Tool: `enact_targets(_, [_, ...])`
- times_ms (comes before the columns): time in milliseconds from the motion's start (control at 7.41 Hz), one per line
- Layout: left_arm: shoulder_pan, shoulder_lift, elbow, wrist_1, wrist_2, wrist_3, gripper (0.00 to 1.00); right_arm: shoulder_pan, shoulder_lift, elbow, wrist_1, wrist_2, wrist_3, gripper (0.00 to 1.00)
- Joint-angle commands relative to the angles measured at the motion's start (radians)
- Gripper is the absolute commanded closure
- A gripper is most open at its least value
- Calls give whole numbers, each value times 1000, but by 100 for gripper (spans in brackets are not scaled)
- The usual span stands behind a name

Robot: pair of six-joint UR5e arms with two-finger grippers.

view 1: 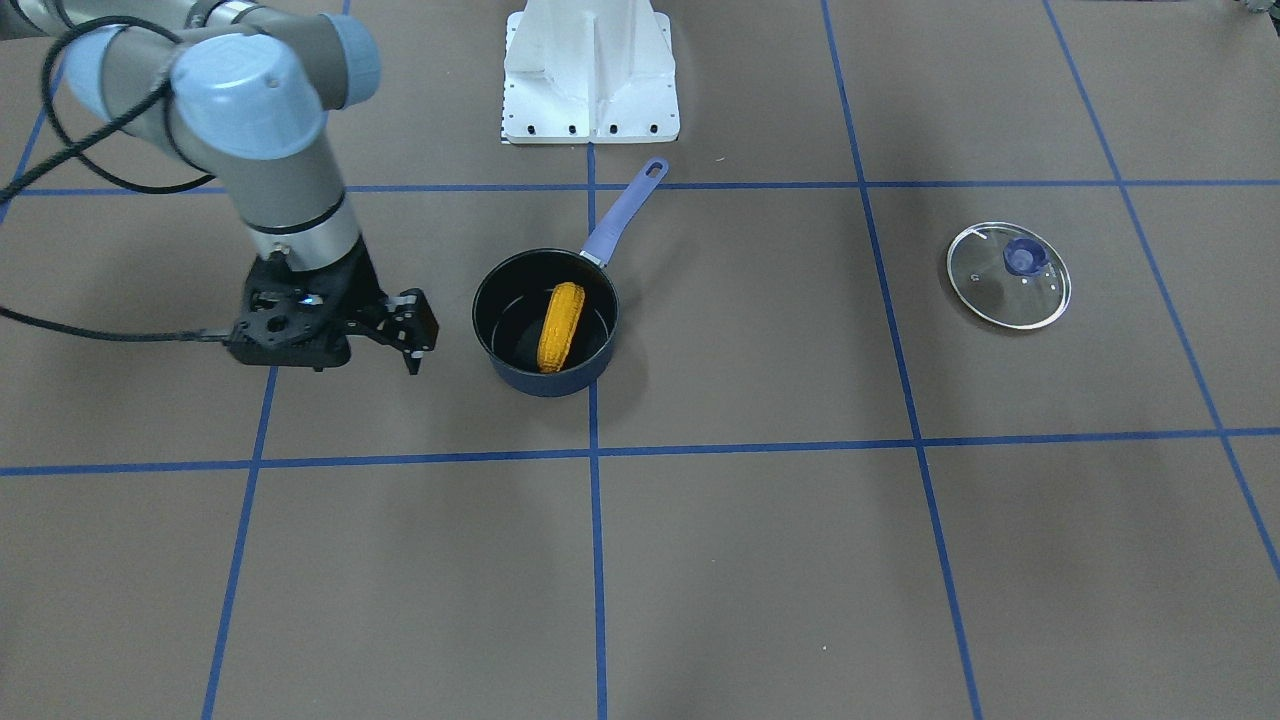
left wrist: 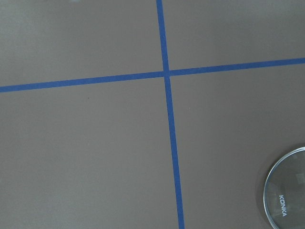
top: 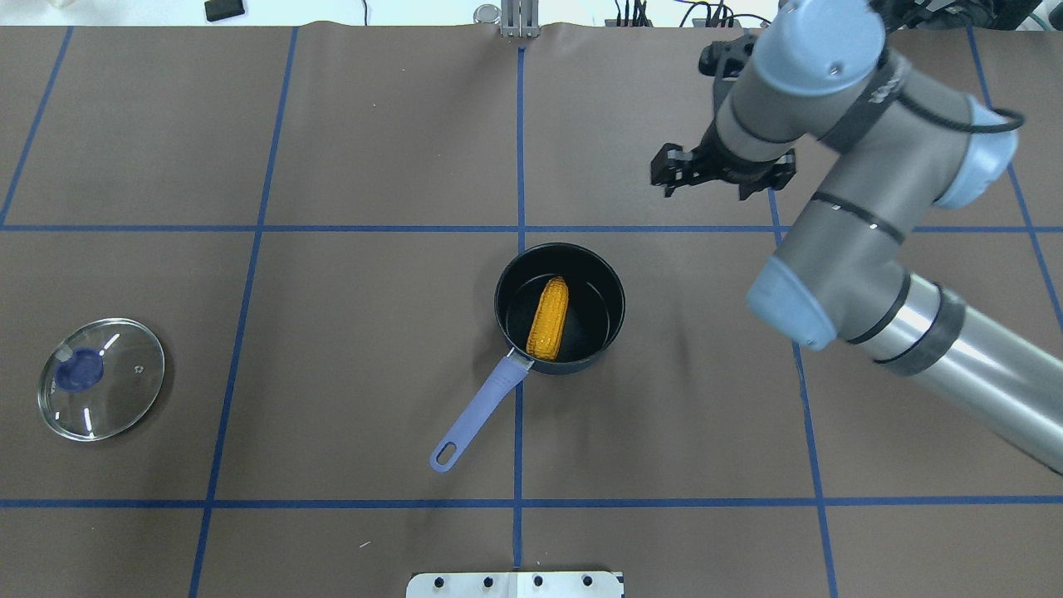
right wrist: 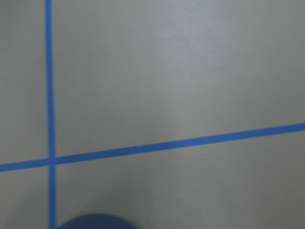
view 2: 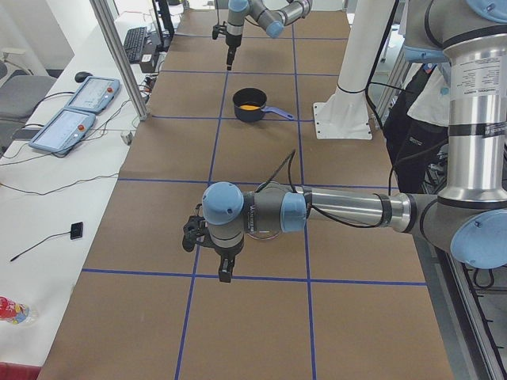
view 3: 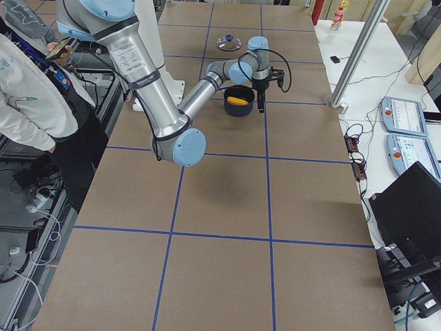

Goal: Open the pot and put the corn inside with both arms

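Observation:
The dark navy pot (view 1: 545,382) stands open at the table's middle, its lavender handle (view 1: 622,214) pointing at the robot base. The yellow corn (view 1: 560,326) lies inside it, leaning on the rim; both also show in the overhead view, pot (top: 600,274) and corn (top: 550,319). My right gripper (view 1: 415,350) hangs empty above the table beside the pot, on its far side in the overhead view (top: 668,178). Its fingers look apart. My left gripper (view 2: 225,273) shows only in the exterior left view, low over the table; I cannot tell its state.
The round glass lid (view 1: 1008,275) with purple knob lies flat on the robot's left side, far from the pot; its edge shows in the left wrist view (left wrist: 286,200). The white base mount (view 1: 590,70) stands behind the pot handle. Blue tape lines cross the brown table.

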Motion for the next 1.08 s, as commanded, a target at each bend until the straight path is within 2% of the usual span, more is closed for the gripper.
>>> enact_targets(0, [1,11,-4,-5,5,-5,2,213,-110,-21,-3,141,-379,0])
enact_targets(135, [1,13,14,-2,4,-5,2,311,-172,-46,2,177,-545,0])
enact_targets(270, [1,7,29,-4,-5,-6,2,401,-209,-89,-3,250,-719,0])
enact_targets(405, [1,11,29,-7,-4,-6,2,489,-270,-113,0,290,-829,0])
enact_targets(810, [1,13,23,-54,-1,-6,2,676,-530,-78,13,361,-927,0])
enact_targets(945, [1,11,23,-59,1,-5,2,707,-586,-61,13,346,-928,0])
